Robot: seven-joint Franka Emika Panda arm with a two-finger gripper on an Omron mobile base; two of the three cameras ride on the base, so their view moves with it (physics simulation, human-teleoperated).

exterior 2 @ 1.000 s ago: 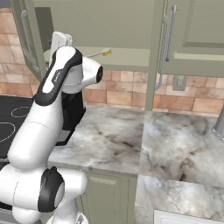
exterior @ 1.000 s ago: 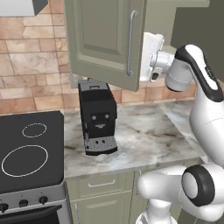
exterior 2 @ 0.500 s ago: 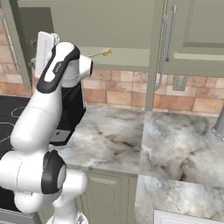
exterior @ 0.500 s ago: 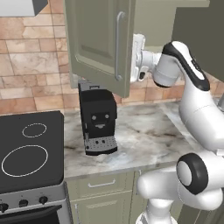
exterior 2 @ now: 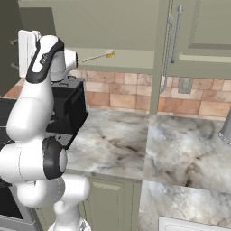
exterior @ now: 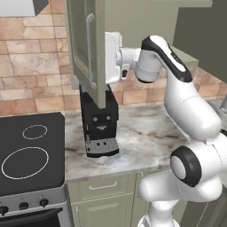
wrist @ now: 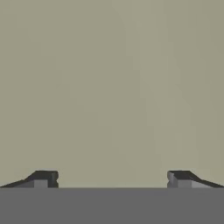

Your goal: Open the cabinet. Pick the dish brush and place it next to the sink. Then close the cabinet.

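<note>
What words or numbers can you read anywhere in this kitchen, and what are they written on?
None can be read.
The black coffee machine has pale marks on its front, too blurred to read.
The black stovetop has white circles, no writing.
The sage-green cabinet door, the brown brick wall and the grey marble counter are bare of writing.

- The cabinet (exterior: pixel 88 48) hangs on the wall above the counter (exterior 2: pixel 117 144); its left door stands swung out over the coffee machine (exterior: pixel 99 126).
- The gripper (wrist: pixel 112 179) is right behind that open door, facing its inner side.
- The dish brush (exterior 2: pixel 100 56) lies on the shelf inside the cabinet.
- The coffee machine stands on the counter, against the wall.
- The stove (exterior: pixel 29 155) sits left of the coffee machine.
</note>
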